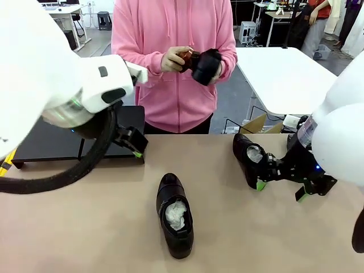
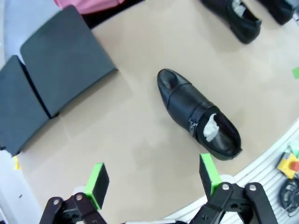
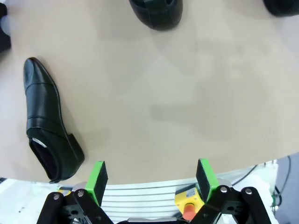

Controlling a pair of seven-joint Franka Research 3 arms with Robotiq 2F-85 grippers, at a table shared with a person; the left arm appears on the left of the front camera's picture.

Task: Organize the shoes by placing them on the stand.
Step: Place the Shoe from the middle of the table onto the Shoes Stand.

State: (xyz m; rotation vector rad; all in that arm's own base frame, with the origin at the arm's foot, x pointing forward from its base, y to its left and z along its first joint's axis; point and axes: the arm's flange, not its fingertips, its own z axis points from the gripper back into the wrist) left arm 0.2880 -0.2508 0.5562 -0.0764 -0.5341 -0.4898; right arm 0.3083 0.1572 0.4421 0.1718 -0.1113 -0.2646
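Black leather shoes lie off the stand (image 1: pixel 45 139): a centre shoe (image 1: pixel 174 216) near the robot and a right-hand shoe (image 1: pixel 248 159) just beside the right gripper (image 1: pixel 280 190). The person's hands (image 1: pixel 173 60) hold a third shoe (image 1: pixel 207 65) against a brush (image 1: pixel 185 58), apparently to clean it. Both grippers are spread wide and empty, the left gripper (image 1: pixel 135 147) beside the bare stand at far left, presumably ready to load it.

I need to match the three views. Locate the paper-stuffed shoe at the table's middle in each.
Front view: the shoe lies low centre, toe away from the camera.
Left wrist view: the shoe centre right, toe up-left.
Right wrist view: the shoe at left, toe up.
Shared landmark: the yellow button box past its heel in both wrist views.
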